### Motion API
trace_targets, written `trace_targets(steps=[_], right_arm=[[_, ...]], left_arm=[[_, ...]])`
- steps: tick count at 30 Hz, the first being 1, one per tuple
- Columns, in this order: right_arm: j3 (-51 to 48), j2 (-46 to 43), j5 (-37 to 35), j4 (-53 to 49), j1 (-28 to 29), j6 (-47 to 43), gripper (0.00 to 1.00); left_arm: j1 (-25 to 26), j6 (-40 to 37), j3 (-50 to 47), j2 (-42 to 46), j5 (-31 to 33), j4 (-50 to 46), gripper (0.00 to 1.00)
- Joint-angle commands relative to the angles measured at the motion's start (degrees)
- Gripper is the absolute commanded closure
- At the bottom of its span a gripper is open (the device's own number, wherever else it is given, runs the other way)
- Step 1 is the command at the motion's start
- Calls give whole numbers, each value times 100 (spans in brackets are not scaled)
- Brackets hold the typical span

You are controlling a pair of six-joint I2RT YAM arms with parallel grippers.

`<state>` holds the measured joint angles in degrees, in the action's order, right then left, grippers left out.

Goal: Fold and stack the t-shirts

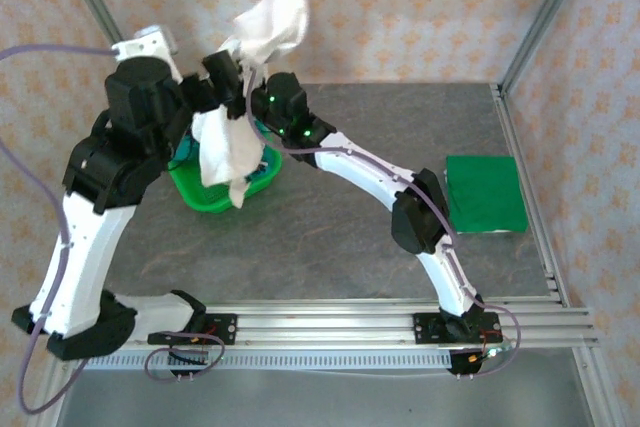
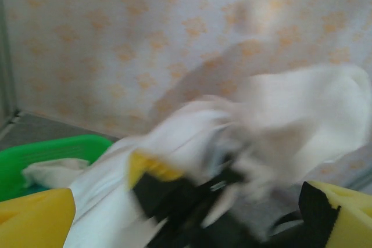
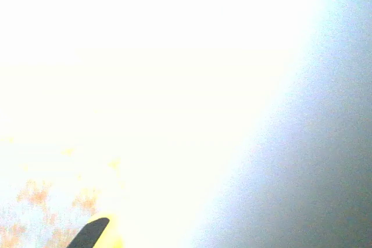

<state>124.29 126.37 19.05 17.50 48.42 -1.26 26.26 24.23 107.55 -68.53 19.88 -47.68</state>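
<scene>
Cream t-shirt (image 1: 228,142) hangs above the basket (image 1: 205,192) at ten o'clock. My left fingers (image 2: 35,222) stand apart; the right fingers (image 3: 90,235) are nearly closed. I'd lift it clear before spreading.

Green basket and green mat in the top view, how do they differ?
The green basket is bright green with raised walls; the green mat is darker and lies flat. The basket sits left of centre under the arms, the mat near the right edge of the grey table. A hanging cream t-shirt partly covers the basket; the mat is bare. Both are green and rest on that table.
</scene>
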Motion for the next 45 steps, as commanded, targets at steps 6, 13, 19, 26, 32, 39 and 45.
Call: trace_targets(steps=[6, 13, 19, 26, 32, 39, 45], right_arm=[[2663, 362, -101, -762, -286, 69, 100], [2951, -216, -527, -1439, -800, -293, 100], [485, -1813, -847, -959, -1393, -345, 100], [-3180, -3904, -1428, 7, -2119, -390, 100], [-5161, -5033, -1419, 101, -2360, -761, 100], [-6296, -5613, -373, -527, -2371, -889, 100], [-7134, -5825, 124, -681, -2351, -530, 100]], left_arm=[[28, 363, -1170, 993, 1587, 128, 0], [28, 559, -1661, 813, 1347, 169, 0], [28, 434, -1518, 67, 570, 278, 0], [28, 607, -1114, -1212, -410, 224, 0], [37, 825, -330, -2706, -1080, 128, 0], [28, 1063, 571, -4431, -1616, 8, 3], [-51, 1370, 827, -5390, -2066, 26, 4]])
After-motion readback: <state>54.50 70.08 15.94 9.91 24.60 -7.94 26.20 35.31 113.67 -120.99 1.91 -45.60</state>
